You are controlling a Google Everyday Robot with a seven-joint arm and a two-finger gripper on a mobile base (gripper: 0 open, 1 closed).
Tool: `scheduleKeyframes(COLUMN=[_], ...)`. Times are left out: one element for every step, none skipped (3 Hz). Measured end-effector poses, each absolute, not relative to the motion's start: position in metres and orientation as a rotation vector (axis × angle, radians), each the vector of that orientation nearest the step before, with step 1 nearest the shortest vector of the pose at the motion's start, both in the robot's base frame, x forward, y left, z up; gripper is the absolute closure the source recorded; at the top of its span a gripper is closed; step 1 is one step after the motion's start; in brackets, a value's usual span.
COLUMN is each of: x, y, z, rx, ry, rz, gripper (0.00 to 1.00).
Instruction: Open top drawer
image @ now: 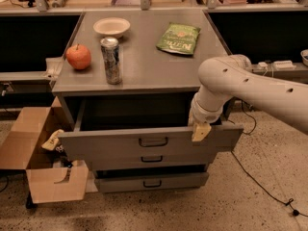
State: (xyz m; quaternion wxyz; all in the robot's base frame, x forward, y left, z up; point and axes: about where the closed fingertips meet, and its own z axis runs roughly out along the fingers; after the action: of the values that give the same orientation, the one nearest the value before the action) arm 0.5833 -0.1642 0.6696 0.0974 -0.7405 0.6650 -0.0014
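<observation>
I'm watching the gripper (200, 131) resting at the front edge of the open top drawer (106, 146), right of its handle (153, 142); I cannot tell its grip.

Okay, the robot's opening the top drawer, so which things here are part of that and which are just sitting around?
Part of the job: top drawer, partly open; its handle; gripper, at the drawer front's top edge, right of the handle.
Just lying about: apple, can, bowl, green bag on the cabinet top; cardboard box on the floor.
</observation>
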Motion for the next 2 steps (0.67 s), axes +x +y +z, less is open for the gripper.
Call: scheduleKeyframes(x=[0.5833, 0.5833], y=[-0.1642, -0.1642], z=[0.6696, 0.6696], rx=[-2.192, -2.192], ry=[1.969, 1.969], rz=[-0.004, -0.004], gripper=[0.34, 0.12])
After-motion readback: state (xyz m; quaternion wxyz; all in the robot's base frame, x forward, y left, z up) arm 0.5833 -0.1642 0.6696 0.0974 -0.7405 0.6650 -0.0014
